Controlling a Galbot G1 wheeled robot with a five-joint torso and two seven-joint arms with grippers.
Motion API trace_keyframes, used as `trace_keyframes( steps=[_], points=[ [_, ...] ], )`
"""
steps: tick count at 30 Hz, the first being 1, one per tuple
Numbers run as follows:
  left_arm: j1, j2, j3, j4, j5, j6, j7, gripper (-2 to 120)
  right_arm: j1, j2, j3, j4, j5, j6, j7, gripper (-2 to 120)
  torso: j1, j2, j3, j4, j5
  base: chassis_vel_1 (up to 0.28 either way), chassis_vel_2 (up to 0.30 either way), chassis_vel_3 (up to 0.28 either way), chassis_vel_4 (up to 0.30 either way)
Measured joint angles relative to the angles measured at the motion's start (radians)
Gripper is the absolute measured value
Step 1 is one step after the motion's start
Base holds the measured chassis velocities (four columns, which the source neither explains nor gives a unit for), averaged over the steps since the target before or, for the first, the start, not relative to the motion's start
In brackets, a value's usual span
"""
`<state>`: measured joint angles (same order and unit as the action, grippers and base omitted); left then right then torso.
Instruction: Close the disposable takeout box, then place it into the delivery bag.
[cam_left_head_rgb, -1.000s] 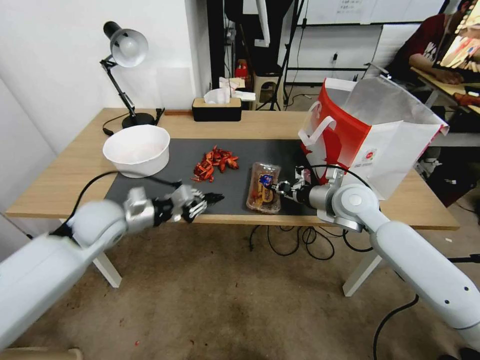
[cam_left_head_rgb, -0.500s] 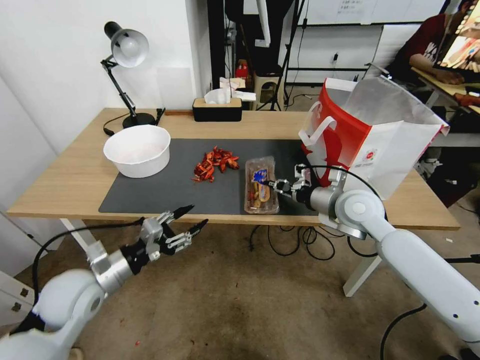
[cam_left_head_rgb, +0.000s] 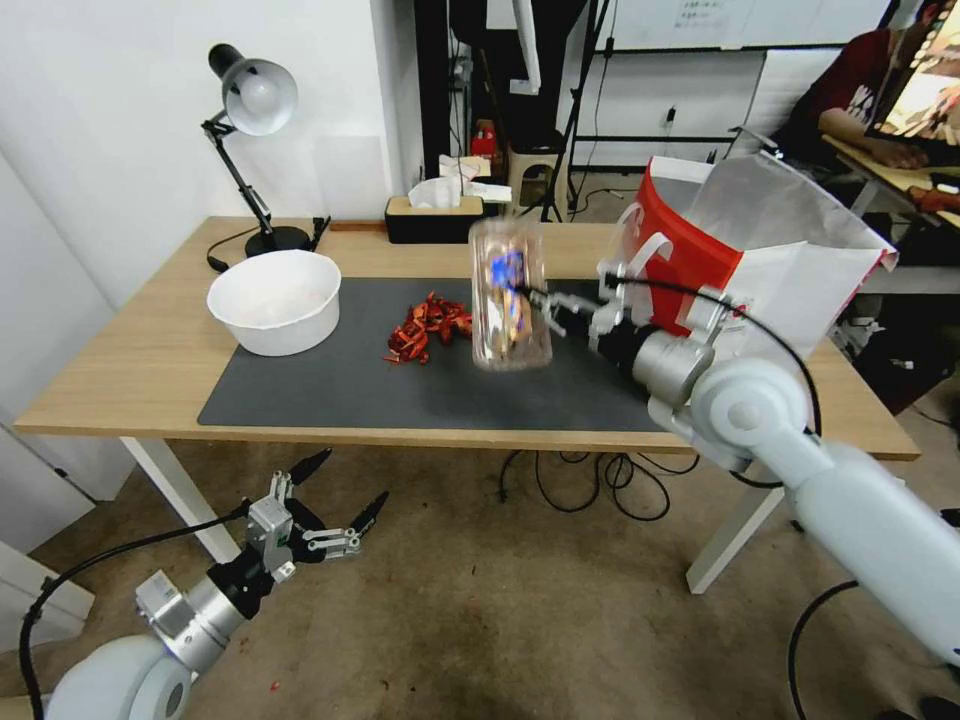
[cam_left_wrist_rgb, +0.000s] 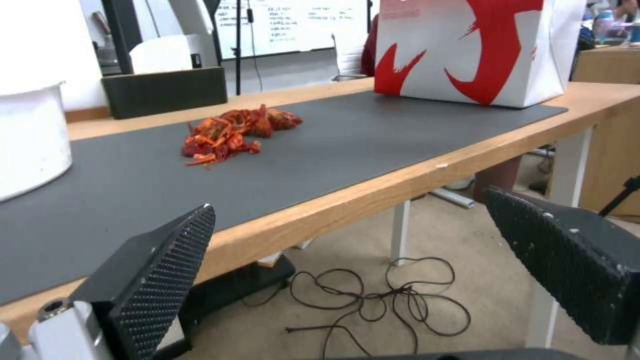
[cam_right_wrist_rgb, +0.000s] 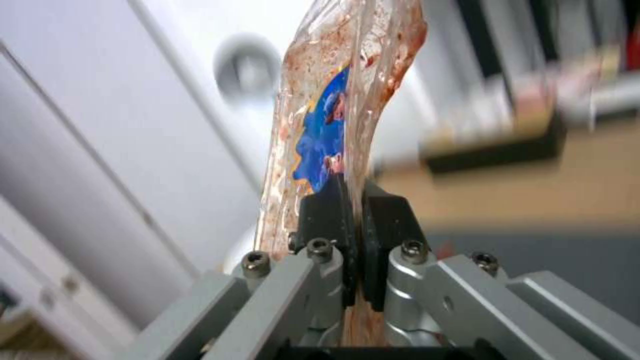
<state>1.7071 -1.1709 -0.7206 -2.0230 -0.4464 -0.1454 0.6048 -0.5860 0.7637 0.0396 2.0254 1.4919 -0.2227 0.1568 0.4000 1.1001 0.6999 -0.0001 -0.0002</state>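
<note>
The disposable takeout box (cam_left_head_rgb: 510, 295), a clear clamshell with a blue patch and dark and red food inside, hangs shut in the air above the dark mat (cam_left_head_rgb: 400, 385). My right gripper (cam_left_head_rgb: 545, 305) is shut on its edge from the right. In the right wrist view the black pads (cam_right_wrist_rgb: 330, 210) of this gripper (cam_right_wrist_rgb: 353, 200) pinch the rim of the box (cam_right_wrist_rgb: 347, 75). The delivery bag (cam_left_head_rgb: 770, 250), white and red with loop handles, stands open at the table's right end, just right of the box; its side (cam_left_wrist_rgb: 467, 50) faces the left wrist view. My left gripper (cam_left_head_rgb: 345, 485) hangs open in front of the table's front edge (cam_left_wrist_rgb: 360, 250).
A big white bowl (cam_left_head_rgb: 273, 300) stands at the mat's left end. A pile of red shells (cam_left_head_rgb: 430, 325) lies mid-mat, left of the box. A black tissue box (cam_left_head_rgb: 433, 215) and a desk lamp (cam_left_head_rgb: 250, 100) stand at the back. Cables (cam_left_head_rgb: 590, 480) lie under the table.
My right gripper has lifted the box off the mat and raised it, tilted upright, towards the bag. My left arm has pulled back from the table's front edge to in front of it.
</note>
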Motion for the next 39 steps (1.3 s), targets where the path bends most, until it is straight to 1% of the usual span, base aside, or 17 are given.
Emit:
trace_keyframes(
  steps=[1, 3, 4, 6, 8, 10, 11, 13, 15, 17, 19, 22, 24, 26, 35, 38, 39],
  points=[
    [0.000, 0.000, 0.000, 0.000, 0.000, 0.000, 0.000, 100, 0.000, 0.000, 0.000, 0.000, 0.000, 0.000, 0.000, 0, 0.000, 0.000, 0.000, 0.0000, 0.0000, 0.000, 0.000, 0.000, 0.000],
    [0.003, -0.009, 0.001, 0.002, 0.007, -0.003, 0.000, 100, 0.056, -0.015, 0.030, -0.004, 0.000, 0.057, 0.029, 0, 0.000, 0.000, 0.000, 0.0003, 0.0002, 0.000, 0.000, 0.000, 0.000],
    [0.003, -0.009, 0.001, 0.002, 0.007, -0.003, 0.000, 100, 0.056, -0.015, 0.030, -0.004, 0.000, 0.057, 0.029, 0, 0.000, 0.000, 0.000, 0.0003, 0.0002, 0.000, 0.000, 0.000, 0.000],
    [0.002, -0.013, 0.007, 0.005, 0.011, -0.004, -0.001, 100, 0.108, -0.041, 0.056, -0.034, -0.043, 0.112, 0.065, 0, 0.000, 0.000, 0.000, 0.0002, 0.0001, 0.000, 0.000, 0.000, 0.000],
    [0.000, -0.014, 0.010, 0.007, 0.012, -0.004, -0.001, 100, 0.123, -0.053, 0.063, -0.054, -0.073, 0.124, 0.073, 0, 0.000, 0.000, 0.000, 0.0001, 0.0005, 0.000, 0.000, 0.000, 0.000],
    [-0.004, -0.015, 0.019, 0.012, 0.011, -0.004, -0.002, 100, 0.155, -0.082, 0.066, -0.107, -0.201, 0.126, 0.106, 0, 0.000, 0.000, 0.000, -0.0002, 0.0003, 0.000, 0.000, 0.000, 0.000],
    [-0.004, -0.015, 0.019, 0.012, 0.011, -0.004, -0.002, 100, 0.155, -0.082, 0.066, -0.107, -0.201, 0.126, 0.106, 0, 0.000, 0.000, 0.000, -0.0002, 0.0003, 0.000, 0.000, 0.000, 0.000],
    [-0.006, -0.014, 0.025, 0.016, 0.009, -0.004, -0.004, 100, 0.171, -0.101, 0.062, -0.156, -0.336, 0.099, 0.137, 0, 0.000, 0.000, 0.000, -0.0002, 0.0003, 0.000, 0.000, 0.000, 0.000],
    [-0.006, -0.007, 0.031, 0.014, -0.016, 0.008, -0.008, 100, 0.177, -0.108, 0.056, -0.197, -0.417, 0.066, 0.175, 0, 0.000, 0.000, 0.000, 0.0000, 0.0004, 0.000, 0.000, 0.000, 0.000],
    [-0.005, -0.005, 0.033, 0.012, -0.027, 0.012, -0.010, 100, 0.176, -0.108, 0.053, -0.211, -0.441, 0.058, 0.183, 0, 0.000, 0.000, 0.000, 0.0001, 0.0002, 0.000, 0.000, 0.000, 0.000],
    [-0.011, 0.001, 0.038, 0.006, -0.052, 0.027, -0.018, 100, 0.157, -0.106, 0.048, -0.268, -0.552, 0.053, 0.188, 0, 0.000, 0.000, 0.000, 0.0002, 0.0004, 0.000, 0.000, 0.000, 0.000],
    [-0.017, 0.006, 0.039, 0.007, -0.056, 0.030, -0.019, 100, 0.136, -0.101, 0.051, -0.281, -0.575, 0.047, 0.195, 0, 0.000, 0.000, 0.000, -0.0002, 0.0009, 0.000, 0.000, 0.000, 0.000],
    [-0.016, 0.008, 0.043, 0.010, -0.056, 0.030, -0.019, 100, 0.117, -0.100, 0.063, -0.278, -0.579, 0.039, 0.206, 0, 0.000, 0.000, 0.000, 0.0000, 0.0000, 0.000, 0.000, 0.000, 0.000],
    [-0.014, 0.008, 0.046, 0.011, -0.054, 0.030, -0.020, 100, 0.109, -0.100, 0.067, -0.272, -0.576, 0.034, 0.212, 0, 0.000, 0.000, 0.000, 0.0000, 0.0000, 0.000, 0.000, 0.000, 0.000],
    [-0.009, 0.001, 0.062, 0.015, -0.035, 0.028, -0.020, 100, 0.069, -0.109, 0.103, -0.237, -0.474, 0.005, 0.261, 0, 0.000, 0.000, 0.000, 0.0000, 0.0001, 0.000, 0.000, 0.000, 0.000],
    [-0.006, 0.000, 0.064, 0.016, -0.028, 0.028, -0.020, 100, 0.056, -0.112, 0.114, -0.227, -0.458, 0.003, 0.263, 5, 0.000, 0.000, 0.000, 0.0000, 0.0001, 0.000, 0.000, 0.000, 0.000],
    [-0.004, -0.001, 0.064, 0.016, -0.024, 0.028, -0.020, 100, 0.051, -0.112, 0.118, -0.224, -0.455, 0.002, 0.263, 12, 0.000, 0.000, 0.000, 0.0000, 0.0002, 0.000, 0.000, 0.000, 0.000]
  ],
)
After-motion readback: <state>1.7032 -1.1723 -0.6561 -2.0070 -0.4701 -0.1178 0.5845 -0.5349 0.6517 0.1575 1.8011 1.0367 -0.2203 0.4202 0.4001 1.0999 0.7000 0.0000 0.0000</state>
